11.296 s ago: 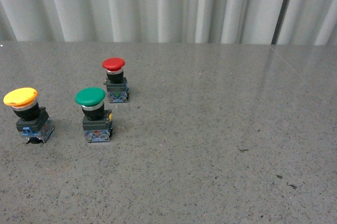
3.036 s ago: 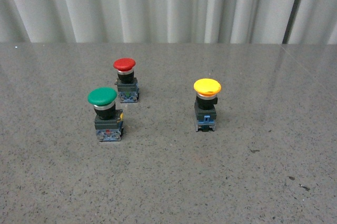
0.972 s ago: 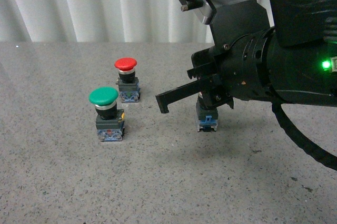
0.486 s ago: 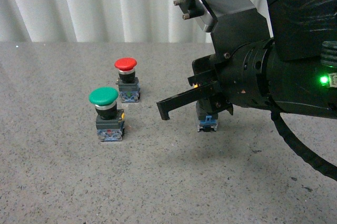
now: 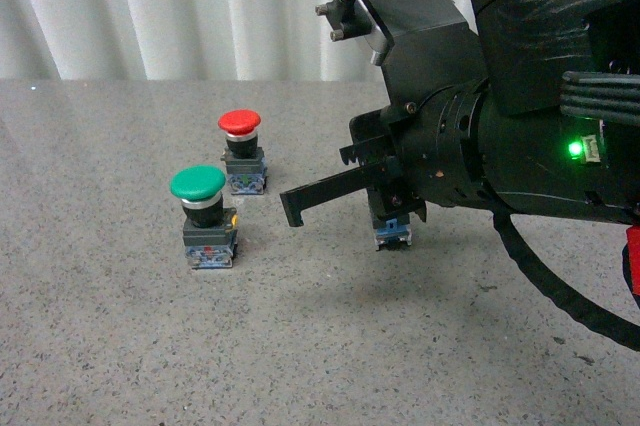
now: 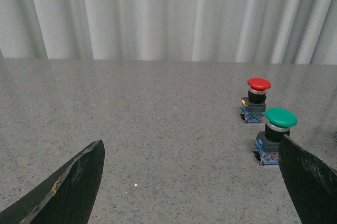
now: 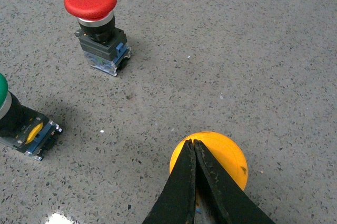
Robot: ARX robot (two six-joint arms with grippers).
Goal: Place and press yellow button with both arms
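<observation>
Right wrist view: your right claw (image 7: 194, 142) is clenched, tips together over the yellow button (image 7: 226, 156).
Front view puts that button's base at 3 o'clock of the green button (image 5: 197, 186), under the right arm (image 5: 500, 146); the red button (image 5: 240, 124) sits at 1 o'clock. Your left claw (image 6: 192, 139) hangs released above the bench (image 6: 158, 129). Base markings are too small to read.

Yellow button (image 5: 393, 234): 11.3 s ago at far left of worktop (image 5: 150, 346), left of green button (image 5: 205, 216); by 3 s ago standing right of green button, well apart from it.
Right arm (image 5: 480, 146): absent 3 s ago, in view since 1 s ago; now over yellow button, cap hidden in front view, only base showing.
Last second: arm shifted slightly left and down, jaws nearer green button.
Red block (image 5: 633, 258) newly showing at right edge.
</observation>
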